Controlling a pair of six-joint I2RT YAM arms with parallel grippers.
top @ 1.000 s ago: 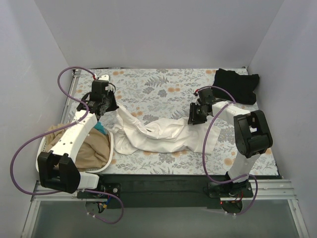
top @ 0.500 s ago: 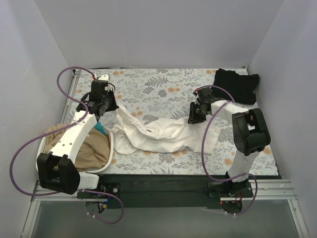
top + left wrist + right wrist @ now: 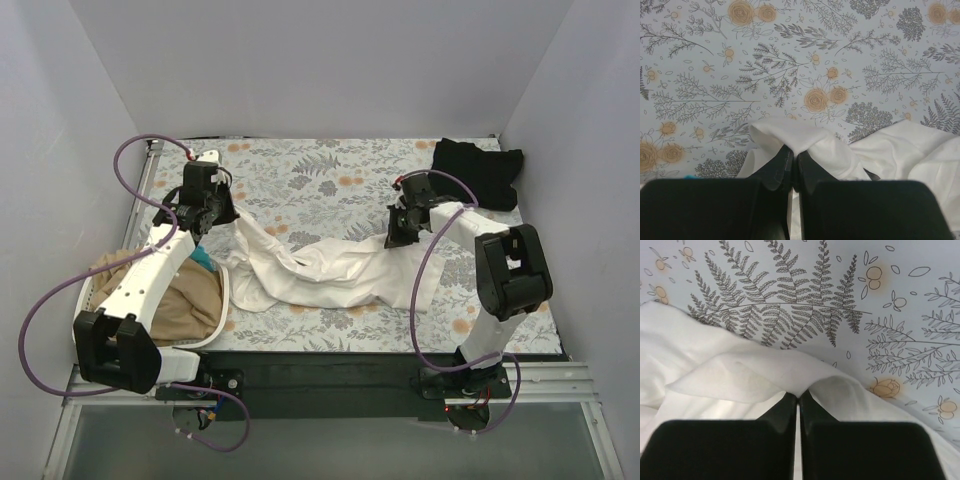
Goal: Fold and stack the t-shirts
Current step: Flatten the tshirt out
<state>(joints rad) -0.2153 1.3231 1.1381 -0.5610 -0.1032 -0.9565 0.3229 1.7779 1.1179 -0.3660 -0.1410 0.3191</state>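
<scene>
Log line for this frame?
left gripper: shut on white t-shirt | right gripper: shut on white t-shirt | white t-shirt: bunched, unfolded | black t-shirt: far right corner | tan t-shirt: near left | stack: started

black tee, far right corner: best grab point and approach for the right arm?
Probably grip the black t-shirt at its near left edge, pinching from straight above. It lies folded and flat, with walls close behind and to its right, so the near side is the open one. The right gripper is shut on the white t-shirt and must release first.
</scene>
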